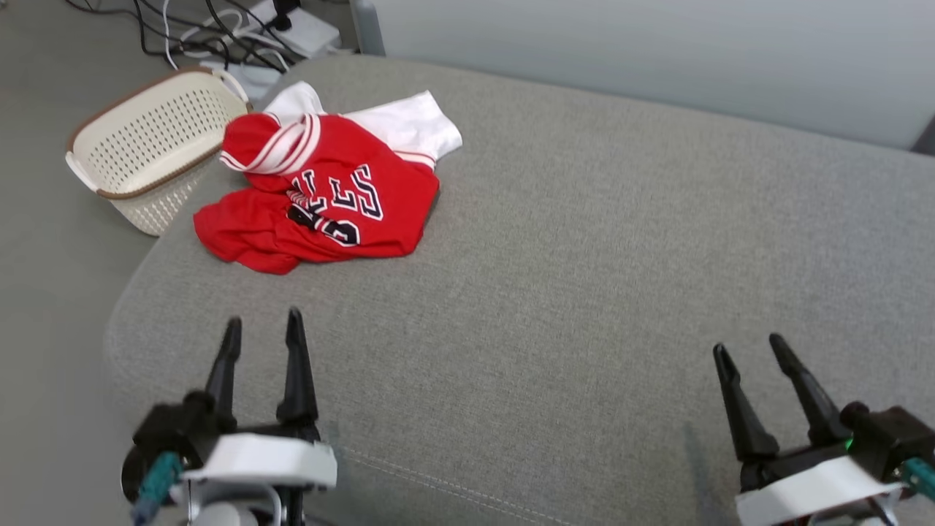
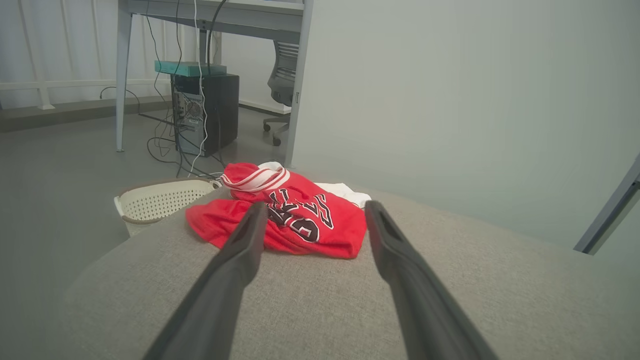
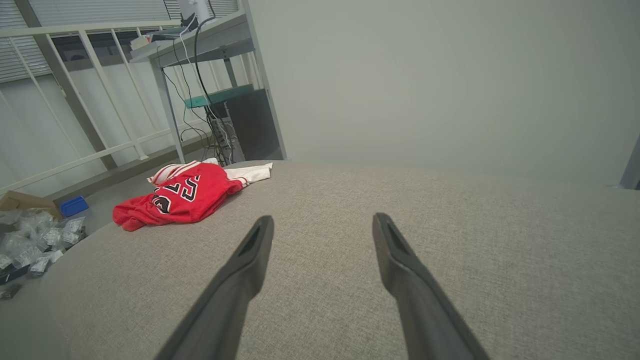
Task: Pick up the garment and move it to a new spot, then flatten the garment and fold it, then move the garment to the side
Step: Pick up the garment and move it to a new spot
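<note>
**Both grippers spread wide at the near edge, jersey crumpled at the far left**

Nearest the camera, the left gripper (image 1: 264, 318) holds its two long dark fingers well apart with nothing between them. The right gripper (image 1: 747, 343) is spread the same way at the near right. Both point out over a broad, rounded grey woven-fabric cushion (image 1: 570, 256).

Further out on the robot's left, the garment (image 1: 329, 197) lies near the cushion's far left edge, well apart from both grippers. It is a crumpled red fabric jersey with dark, white-edged lettering and white striped trim. A white cloth (image 1: 409, 124) pokes out from under its far side, possibly part of the same garment.

Just beyond that edge, a cream perforated plastic basket (image 1: 146, 139) with a brown rim stands on the floor. Behind it are tangled black and white cables (image 1: 219, 29), then a pale grey partition (image 1: 657, 51).
</note>
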{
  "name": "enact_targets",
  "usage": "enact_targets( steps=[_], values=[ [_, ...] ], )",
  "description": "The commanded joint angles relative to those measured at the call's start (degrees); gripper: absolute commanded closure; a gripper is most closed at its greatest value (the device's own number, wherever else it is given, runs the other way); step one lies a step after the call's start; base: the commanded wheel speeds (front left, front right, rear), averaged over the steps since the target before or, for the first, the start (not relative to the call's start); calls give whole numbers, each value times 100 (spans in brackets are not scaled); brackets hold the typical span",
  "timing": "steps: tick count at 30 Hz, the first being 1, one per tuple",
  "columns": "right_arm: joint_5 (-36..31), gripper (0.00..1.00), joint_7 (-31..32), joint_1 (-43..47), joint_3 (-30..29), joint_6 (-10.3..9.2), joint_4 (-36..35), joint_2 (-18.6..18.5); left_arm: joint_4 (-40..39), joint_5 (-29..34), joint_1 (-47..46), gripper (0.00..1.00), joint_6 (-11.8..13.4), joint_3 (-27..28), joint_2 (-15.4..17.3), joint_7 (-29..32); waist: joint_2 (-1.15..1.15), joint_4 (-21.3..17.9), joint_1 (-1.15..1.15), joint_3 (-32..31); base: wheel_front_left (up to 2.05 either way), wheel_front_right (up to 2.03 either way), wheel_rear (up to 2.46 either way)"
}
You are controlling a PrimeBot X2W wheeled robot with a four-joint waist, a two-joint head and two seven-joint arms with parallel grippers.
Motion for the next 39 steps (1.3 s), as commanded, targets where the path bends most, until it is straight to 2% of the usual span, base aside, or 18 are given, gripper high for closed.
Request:
enact_targets(
  steps=[1,9,14,20,28,34,39],
  values=[
    [44,0,-35,-299,112,0,-171,-186,-61,-83,-500,0,69,230,27,-34,0,-84,0,355,0,0,0],
    [68,0,-35,-842,171,0,-306,-736,676,-340,-1845,0,36,470,27,-34,0,-259,0,1239,0,0,0],
    [111,0,-35,-1083,147,0,-374,-1003,1360,-589,-2665,0,14,679,27,-34,0,-374,0,1574,0,0,0],
    [136,0,-35,-1185,143,0,-406,-1158,2235,-730,-3430,0,-28,829,27,-34,0,-490,0,1760,0,0,0],
    [175,0,-35,-1267,246,0,-496,-1398,3994,-789,-4589,0,206,1066,27,-34,0,-568,0,2110,0,0,0],
    [245,0,-35,-1291,343,0,-526,-1525,4961,-695,-4956,0,333,1185,27,-34,0,-614,0,2161,0,0,0],
    [299,0,-35,-1315,464,0,-509,-1574,5447,-677,-5104,0,297,1330,45,-34,0,-682,0,2135,0,0,0]
  ],
)
